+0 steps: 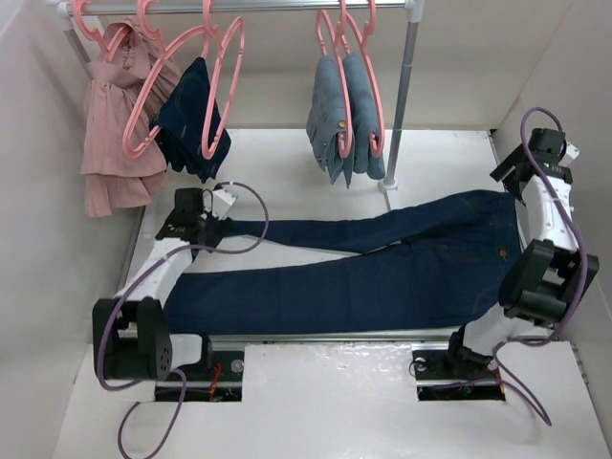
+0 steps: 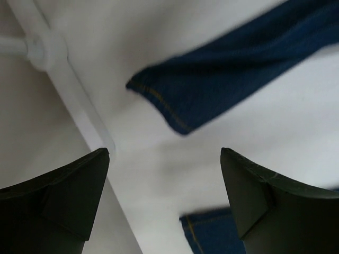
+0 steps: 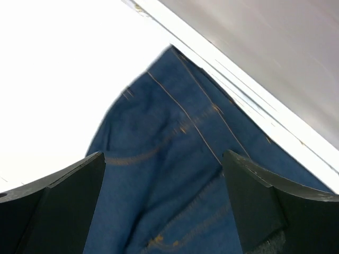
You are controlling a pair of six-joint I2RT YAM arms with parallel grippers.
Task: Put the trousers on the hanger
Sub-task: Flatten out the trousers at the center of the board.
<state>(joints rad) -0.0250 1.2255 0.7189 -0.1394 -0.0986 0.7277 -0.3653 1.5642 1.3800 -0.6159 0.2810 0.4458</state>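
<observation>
Both claws are spread apart: the left claw [image 2: 164,159] hangs just short of the two leg hems of the trousers [image 1: 382,268], the right claw [image 3: 164,159] over their waist by the counter's [image 1: 287,153] right wall. One pair lies flat across the counter. Bare room beyond it reaches the rail [image 1: 287,6], which carries roughly five overlapping pink hangers [image 1: 379,105].
</observation>
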